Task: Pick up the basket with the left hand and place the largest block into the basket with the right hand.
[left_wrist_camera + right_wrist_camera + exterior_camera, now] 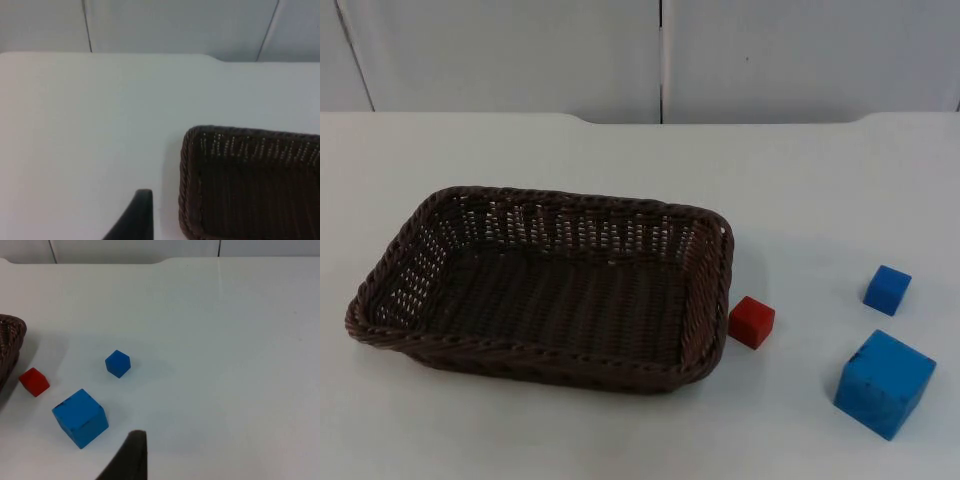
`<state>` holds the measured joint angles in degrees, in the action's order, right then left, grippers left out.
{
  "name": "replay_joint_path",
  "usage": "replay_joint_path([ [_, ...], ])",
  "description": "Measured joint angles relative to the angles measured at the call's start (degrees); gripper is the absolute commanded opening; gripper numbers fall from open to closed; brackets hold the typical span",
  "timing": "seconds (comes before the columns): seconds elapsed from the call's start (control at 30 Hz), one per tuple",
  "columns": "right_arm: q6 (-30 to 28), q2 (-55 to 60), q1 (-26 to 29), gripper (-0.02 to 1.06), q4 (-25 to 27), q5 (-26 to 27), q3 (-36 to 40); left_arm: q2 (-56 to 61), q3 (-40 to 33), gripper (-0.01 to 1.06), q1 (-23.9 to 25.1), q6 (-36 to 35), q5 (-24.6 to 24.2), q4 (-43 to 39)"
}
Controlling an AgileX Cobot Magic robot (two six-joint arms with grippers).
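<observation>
Basket (550, 290) on bench sits just beside left claw (135, 215), long axis across; big blue block (80, 417) near right claw (130, 455); can't tell either claw's opening.

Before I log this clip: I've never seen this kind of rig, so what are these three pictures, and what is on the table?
It is a two-armed robot at a white table. One picture looks down from a fixed camera above; the other two come from cameras on each arm's wrist, and the black shape at their edge is a fingertip.

On the table sit a brown wicker basket, a small red block just beside its right end, a small blue block and a large blue block.

The left gripper hangs near the basket's corner; the right gripper hangs near the large blue block. Nothing is held yet, and the basket is empty.
</observation>
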<state>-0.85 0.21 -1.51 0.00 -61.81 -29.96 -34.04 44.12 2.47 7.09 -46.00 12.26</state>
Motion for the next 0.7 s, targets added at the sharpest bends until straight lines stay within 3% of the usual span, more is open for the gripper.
replay_joint_path([
  [0.7,0.0,0.0,0.0,1.05,0.0,0.0,0.0,-23.13,14.59,1.03,0.0,5.53,2.14,3.54],
])
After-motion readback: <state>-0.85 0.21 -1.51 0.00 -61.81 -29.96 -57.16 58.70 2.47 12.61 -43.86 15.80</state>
